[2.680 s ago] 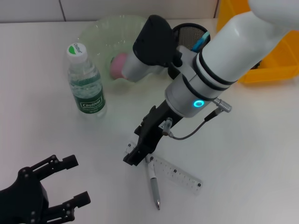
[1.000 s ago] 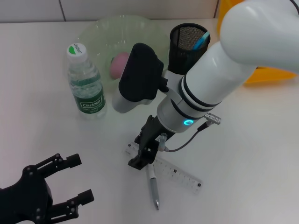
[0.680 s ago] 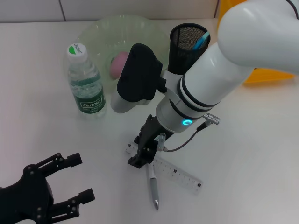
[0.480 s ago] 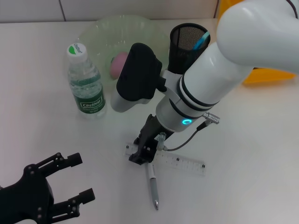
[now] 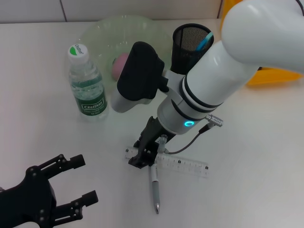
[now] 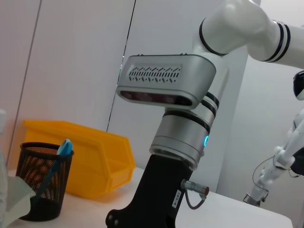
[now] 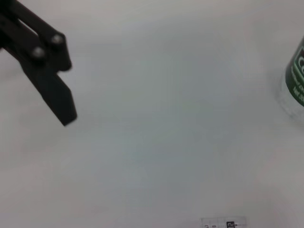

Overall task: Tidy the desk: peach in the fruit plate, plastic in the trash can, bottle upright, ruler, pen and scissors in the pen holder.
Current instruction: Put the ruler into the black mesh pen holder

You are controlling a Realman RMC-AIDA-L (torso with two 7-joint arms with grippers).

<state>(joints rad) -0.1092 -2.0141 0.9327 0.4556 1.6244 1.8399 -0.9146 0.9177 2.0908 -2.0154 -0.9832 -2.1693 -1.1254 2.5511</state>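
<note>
step in hand: ruler pickup. right tool (image 5: 142, 156) down on left end of ruler (image 5: 183, 165), flat on table (image 5: 247, 142) just above pen (image 5: 155, 187); finger gap hidden, cannot tell. next: firm pinch, lift, carry to pen holder (image 5: 190, 40). left tool (image 5: 71, 185) spread wide, idle near front edge.
</note>
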